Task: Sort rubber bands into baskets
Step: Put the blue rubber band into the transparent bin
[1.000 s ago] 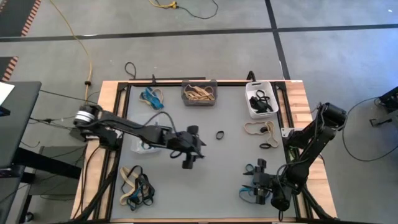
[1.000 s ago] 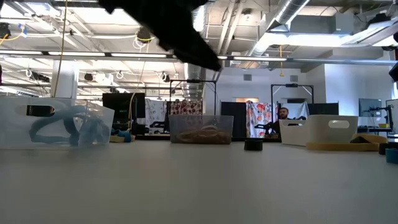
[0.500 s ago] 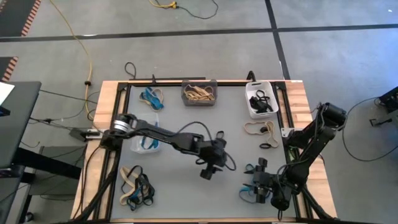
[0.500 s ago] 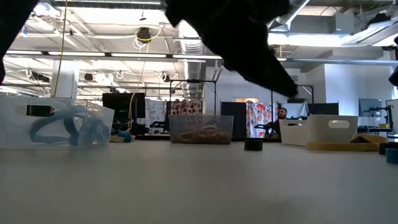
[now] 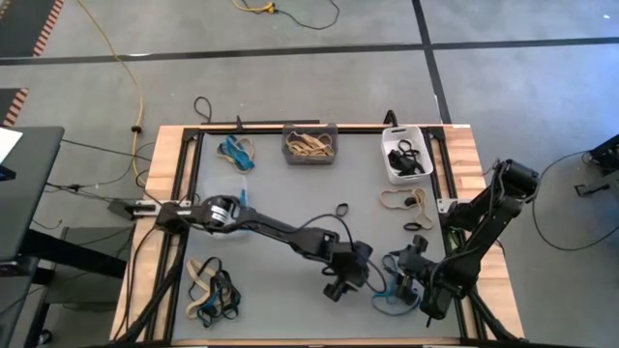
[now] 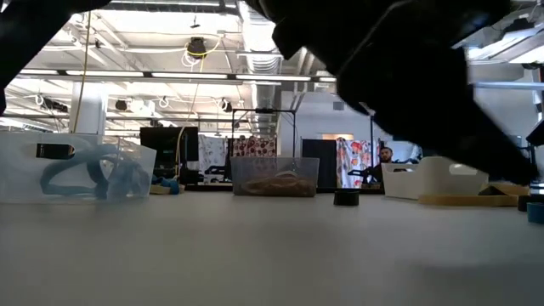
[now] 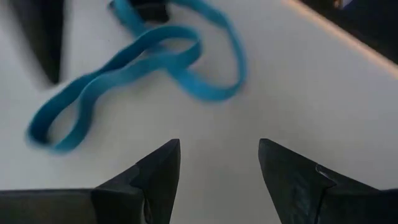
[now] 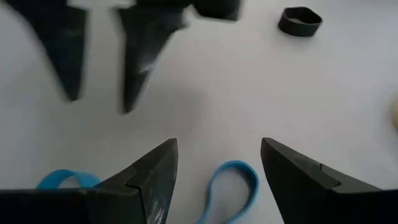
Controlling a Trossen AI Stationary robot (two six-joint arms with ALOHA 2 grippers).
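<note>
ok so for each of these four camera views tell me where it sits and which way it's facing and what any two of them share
High view: overhead, looking straight down; both arms show, left end effector near right end effector.
Low view: table height, facing the room; a dark arm blurs the top.
Left wrist view: on the left wrist, facing its own open fingers and the blue rubber band.
Right wrist view: on the right wrist, past its own open fingers.
Shared: the wrist views both show blue bands.
</note>
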